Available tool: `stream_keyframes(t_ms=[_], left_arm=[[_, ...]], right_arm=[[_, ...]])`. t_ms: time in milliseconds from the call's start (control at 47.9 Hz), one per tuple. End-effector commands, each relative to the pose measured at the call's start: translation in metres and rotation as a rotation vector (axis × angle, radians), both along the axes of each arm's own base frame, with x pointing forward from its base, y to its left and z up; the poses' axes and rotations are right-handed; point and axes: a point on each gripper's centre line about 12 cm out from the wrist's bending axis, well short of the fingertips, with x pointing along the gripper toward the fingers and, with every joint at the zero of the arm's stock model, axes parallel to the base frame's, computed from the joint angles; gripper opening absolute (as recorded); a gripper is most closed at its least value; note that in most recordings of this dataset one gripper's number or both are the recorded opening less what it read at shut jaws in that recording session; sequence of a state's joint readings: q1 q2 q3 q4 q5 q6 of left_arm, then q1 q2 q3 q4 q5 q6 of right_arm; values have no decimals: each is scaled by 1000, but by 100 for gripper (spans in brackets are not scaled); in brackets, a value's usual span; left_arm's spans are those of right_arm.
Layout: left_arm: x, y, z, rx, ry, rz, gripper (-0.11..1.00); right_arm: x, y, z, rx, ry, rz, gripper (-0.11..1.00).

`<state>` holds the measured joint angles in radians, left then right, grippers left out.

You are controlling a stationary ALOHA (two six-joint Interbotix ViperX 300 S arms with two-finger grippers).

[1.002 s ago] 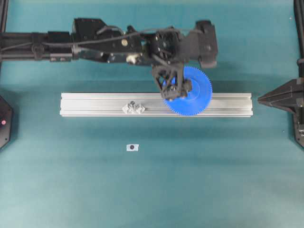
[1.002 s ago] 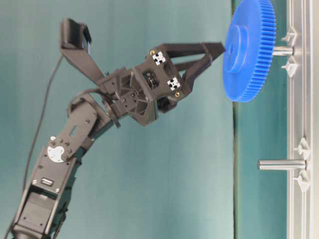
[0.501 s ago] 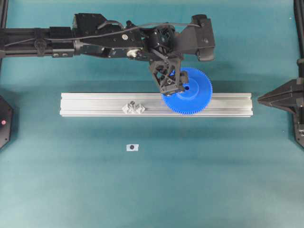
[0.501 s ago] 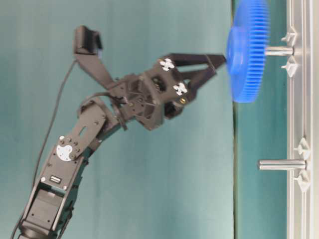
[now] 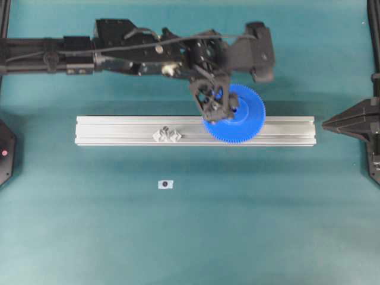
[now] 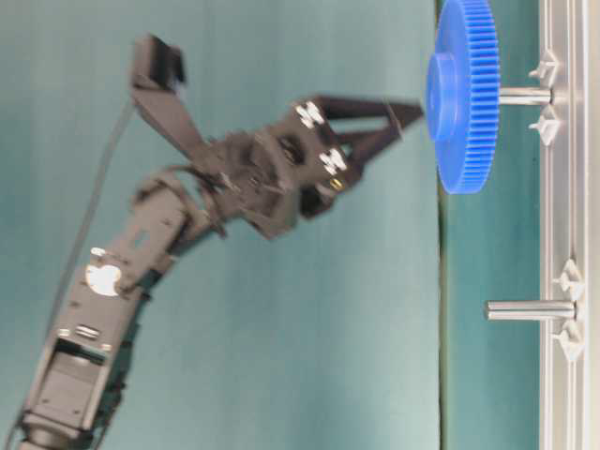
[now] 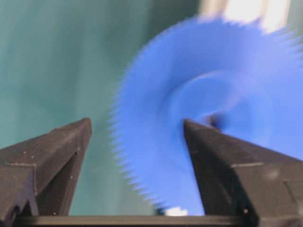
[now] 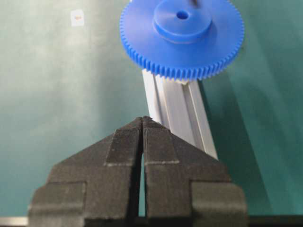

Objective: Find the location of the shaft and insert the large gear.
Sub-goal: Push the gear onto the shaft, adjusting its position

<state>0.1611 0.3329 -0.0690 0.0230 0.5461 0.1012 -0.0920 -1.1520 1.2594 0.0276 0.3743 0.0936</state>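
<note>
No readable writing anywhere. Only markings: a small white tag (image 5: 165, 184) with a dark dot lying on the teal mat (image 5: 190, 237) in front of the rail, and white patterned squares on the left gripper's body in the table-level view (too small to read). No containers in view.

Large gear (image 5: 234, 114): bright blue, toothed rim, raised hub. It sits threaded on a shaft (image 6: 525, 95) standing up from the aluminium rail (image 5: 119, 130), toward the rail's right half in the overhead view. The table-level view shows the gear square to the pin, part-way down it, with bare pin showing between gear and rail. Clear brackets flank the pin at the rail.

A second shaft (image 6: 530, 310) stands bare further along the rail (same brackets beside it; overhead they show at (image 5: 168, 135)).

Left gripper (image 6: 412, 114): fingers spread, nothing clasped. Tips sit just beside the gear's hub face; whether they touch it I cannot tell. Left wrist view is blurred: two dark fingers (image 7: 57, 156) apart, the blue disc behind and between them.

Right gripper (image 8: 143, 120): fingers pressed together, holding nothing, parked just off the rail's right end, its camera looking along the rail at the gear.
</note>
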Motion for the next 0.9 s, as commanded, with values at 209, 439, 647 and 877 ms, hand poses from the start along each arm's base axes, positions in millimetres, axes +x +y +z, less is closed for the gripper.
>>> stream_keyframes(t_ms=[209, 439, 647, 877], left_arm=[[7, -22, 32, -22, -80, -8, 78], [2, -22, 0, -36, -24, 0, 78], [4, -22, -4, -44, -32, 7, 78], [5, -29, 0, -49, -43, 1, 78]], right_arm=[[2, -1, 6, 8, -18, -8, 1], [3, -1, 6, 8, -21, -8, 1], [3, -1, 8, 7, -25, -8, 1], [2, -1, 7, 6, -25, -8, 1]])
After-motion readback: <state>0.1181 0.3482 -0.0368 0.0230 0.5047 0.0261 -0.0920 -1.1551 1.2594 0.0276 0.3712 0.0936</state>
